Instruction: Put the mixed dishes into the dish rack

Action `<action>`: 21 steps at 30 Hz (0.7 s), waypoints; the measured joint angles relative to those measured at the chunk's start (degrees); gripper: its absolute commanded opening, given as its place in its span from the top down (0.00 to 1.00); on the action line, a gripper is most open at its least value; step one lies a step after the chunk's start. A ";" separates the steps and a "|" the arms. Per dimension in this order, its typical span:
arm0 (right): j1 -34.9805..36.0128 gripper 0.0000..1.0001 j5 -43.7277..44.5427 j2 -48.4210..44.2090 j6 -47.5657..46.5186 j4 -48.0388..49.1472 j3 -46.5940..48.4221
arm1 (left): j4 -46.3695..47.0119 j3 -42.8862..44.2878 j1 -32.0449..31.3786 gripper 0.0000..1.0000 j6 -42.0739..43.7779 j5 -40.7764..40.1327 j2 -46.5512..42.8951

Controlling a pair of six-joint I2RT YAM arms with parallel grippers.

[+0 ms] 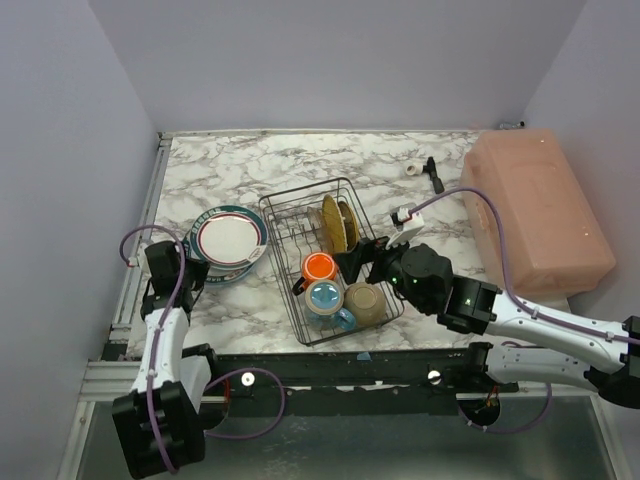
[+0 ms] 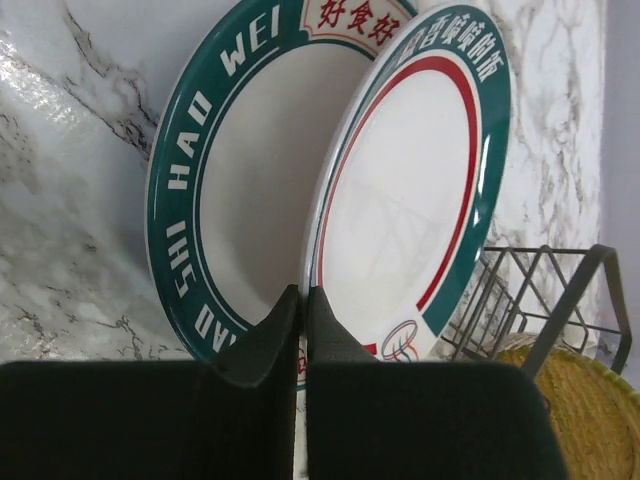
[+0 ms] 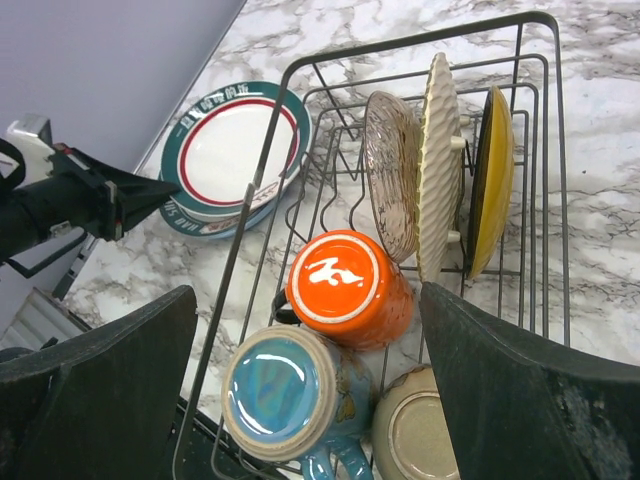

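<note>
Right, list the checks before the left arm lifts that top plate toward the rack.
1. Left gripper hold on the red-ringed plate: cannot tell; fingers are together at its rim.
2. Plate free to lift: ok, it lies atop the HAO WEI plate.
3. Open tine slots in the dish rack: ok, left of the upright plates.
4. Right gripper clear of rack: not ok, open above it.
5. Orange mug and blue mug settled: ok, both upside down inside.

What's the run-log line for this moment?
left gripper: shut at green-rimmed plates | right gripper: open over dish rack | racked: orange mug, blue mug, bowl, three upright plates | pending: green-rimmed plates
</note>
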 measured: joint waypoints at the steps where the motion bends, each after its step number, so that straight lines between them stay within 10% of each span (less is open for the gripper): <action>1: 0.00 0.05 -0.09 0.26 0.02 0.09 0.00 | -0.66 0.00 0.04 1.00 -0.07 -0.02 -1.51; 16: 0.00 0.05 -3.41 6.88 0.04 1.64 1.75 | -24.94 0.94 0.07 1.00 -5.60 -8.31 -17.86; 21: 0.00 0.05 -3.78 7.10 0.09 1.81 1.75 | -25.62 0.94 0.11 0.66 -6.91 -9.16 -16.35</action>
